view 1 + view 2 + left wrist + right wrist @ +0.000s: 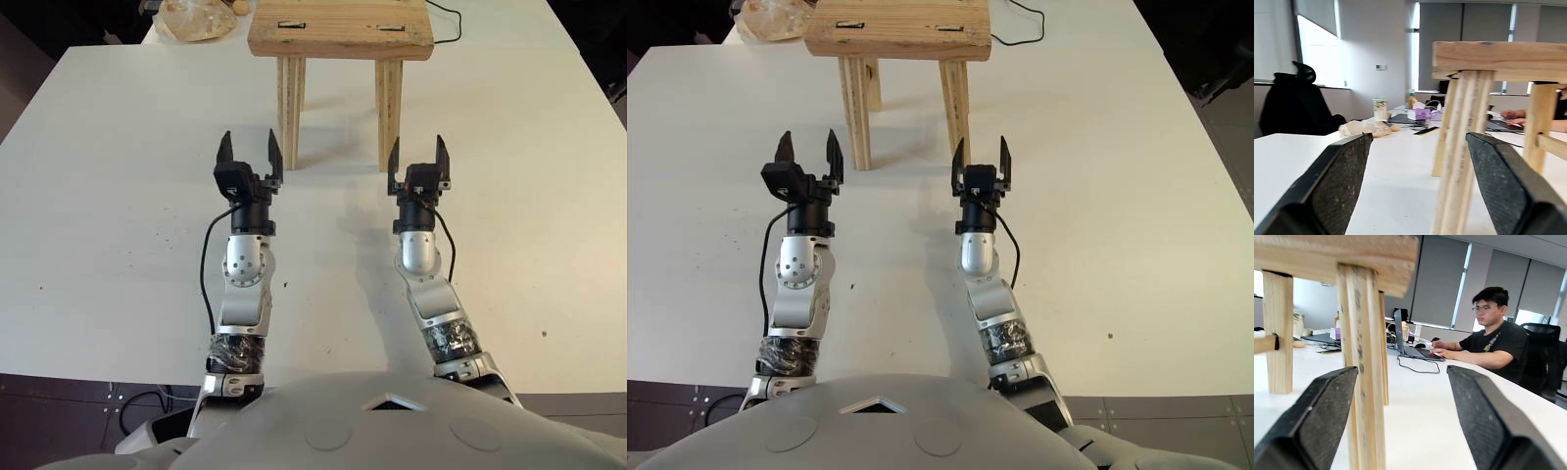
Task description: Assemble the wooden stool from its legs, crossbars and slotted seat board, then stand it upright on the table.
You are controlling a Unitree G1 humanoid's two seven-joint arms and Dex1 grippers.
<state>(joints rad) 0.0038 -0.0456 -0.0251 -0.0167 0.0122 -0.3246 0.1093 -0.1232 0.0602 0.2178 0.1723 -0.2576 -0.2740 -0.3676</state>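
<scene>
Stool (339,29) stands upright; crossbar (1553,147) (left wrist view) meets far leg (1535,122).

I have open surface (108,196) on either side of the stool (340,27). Its two near legs (288,108) bar the front, with a gap between them. A crumpled bag (196,18) lies at its left.

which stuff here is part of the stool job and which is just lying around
Part of the job: stool, standing upright on the table; left gripper and right gripper, both open and empty, close to its near legs.

Lying about: crumpled bag at the table's far left corner; laptop and cable beyond the stool.
</scene>
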